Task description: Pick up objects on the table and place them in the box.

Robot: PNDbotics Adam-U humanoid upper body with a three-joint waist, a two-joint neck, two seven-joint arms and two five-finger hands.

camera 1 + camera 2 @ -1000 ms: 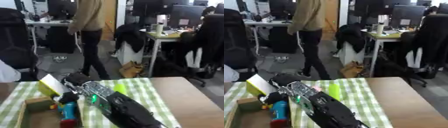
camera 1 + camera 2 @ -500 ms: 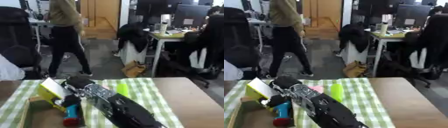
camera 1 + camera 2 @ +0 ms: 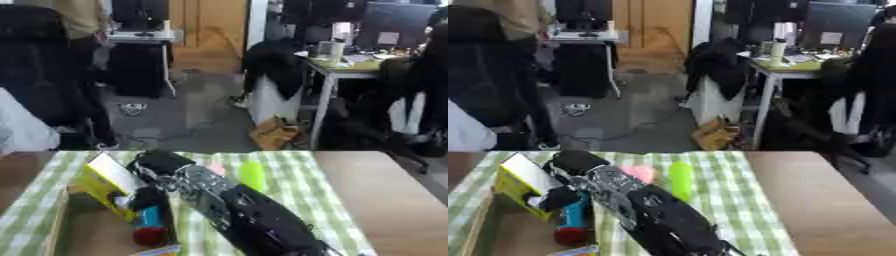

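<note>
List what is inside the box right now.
In the box: a blue toy drill with a red end lying down, and a yellow packet at its far rim, held by the right hand. The arm hides the box's right side.

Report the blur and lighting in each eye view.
Left eye view: soft all over, with smeared edges on the robot hand and the yellow box; even indoor light, no glare on the checked cloth. Right eye view: equally soft; the green object and pink object are featureless blobs, and the office background is dim and smeared.
</note>
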